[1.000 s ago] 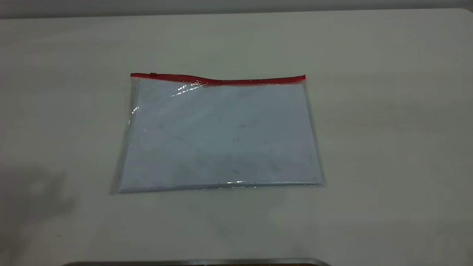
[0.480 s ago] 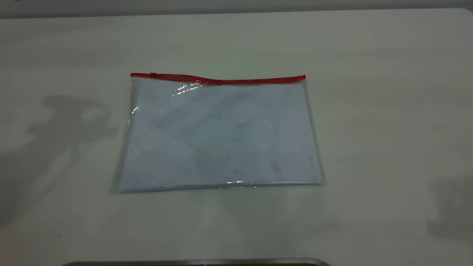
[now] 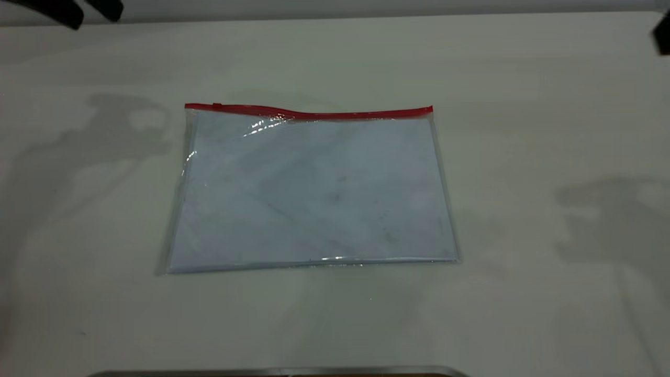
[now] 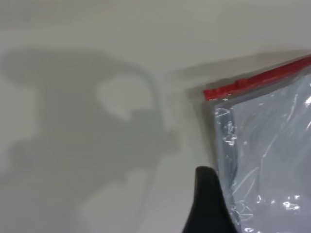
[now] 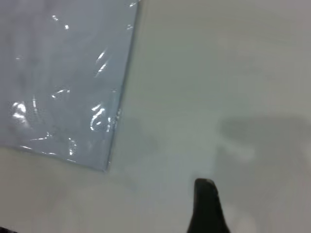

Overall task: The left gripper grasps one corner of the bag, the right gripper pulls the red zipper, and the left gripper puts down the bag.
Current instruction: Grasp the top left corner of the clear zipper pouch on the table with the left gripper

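The bag lies flat mid-surface (white sheets inside), its red zipper along the far edge. Beyond, the left end effector hangs at the far left corner, fingers parted and empty; the right end effector barely shows, grip impossible to tell.

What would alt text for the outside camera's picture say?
A clear bag of white sheets lies flat on a pale table, its red zipper along the far edge. The left gripper and right gripper barely enter at the top corners.
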`<state>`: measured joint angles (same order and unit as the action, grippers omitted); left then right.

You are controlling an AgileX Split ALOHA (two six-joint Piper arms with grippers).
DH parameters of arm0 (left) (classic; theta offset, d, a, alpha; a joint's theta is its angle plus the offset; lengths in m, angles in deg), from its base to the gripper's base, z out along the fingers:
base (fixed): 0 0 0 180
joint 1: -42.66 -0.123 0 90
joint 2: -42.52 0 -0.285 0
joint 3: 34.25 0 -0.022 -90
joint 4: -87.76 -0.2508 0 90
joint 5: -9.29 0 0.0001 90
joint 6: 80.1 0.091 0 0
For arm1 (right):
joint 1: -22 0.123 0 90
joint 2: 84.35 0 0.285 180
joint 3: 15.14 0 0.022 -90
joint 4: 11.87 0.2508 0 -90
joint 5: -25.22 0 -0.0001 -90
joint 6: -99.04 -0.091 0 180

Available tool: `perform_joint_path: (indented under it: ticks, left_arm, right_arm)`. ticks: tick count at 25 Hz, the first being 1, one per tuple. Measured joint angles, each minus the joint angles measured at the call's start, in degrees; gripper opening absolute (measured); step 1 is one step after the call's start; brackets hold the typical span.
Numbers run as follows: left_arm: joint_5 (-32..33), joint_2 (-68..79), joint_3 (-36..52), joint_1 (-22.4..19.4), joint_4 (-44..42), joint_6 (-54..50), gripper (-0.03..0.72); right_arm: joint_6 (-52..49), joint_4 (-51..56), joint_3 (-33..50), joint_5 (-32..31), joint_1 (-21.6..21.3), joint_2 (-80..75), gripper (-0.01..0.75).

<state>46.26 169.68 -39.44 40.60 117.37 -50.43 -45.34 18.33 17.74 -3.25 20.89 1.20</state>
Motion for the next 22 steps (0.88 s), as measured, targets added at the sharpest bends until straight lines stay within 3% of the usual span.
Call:
perform_joint_path:
  ticks: [11, 22]
  left_arm:
    - [4.1, 13.7, -2.5, -1.9, 22.5, 26.0, 0.586]
    - [4.4, 21.3, -3.0, -1.9, 24.6, 29.9, 0.586]
  right_arm:
    - [17.0, 14.4, -7.7, 0.5, 2.0, -12.4, 0.573]
    - [18.1, 19.2, -11.3, 3.5, 15.4, -20.0, 0.573]
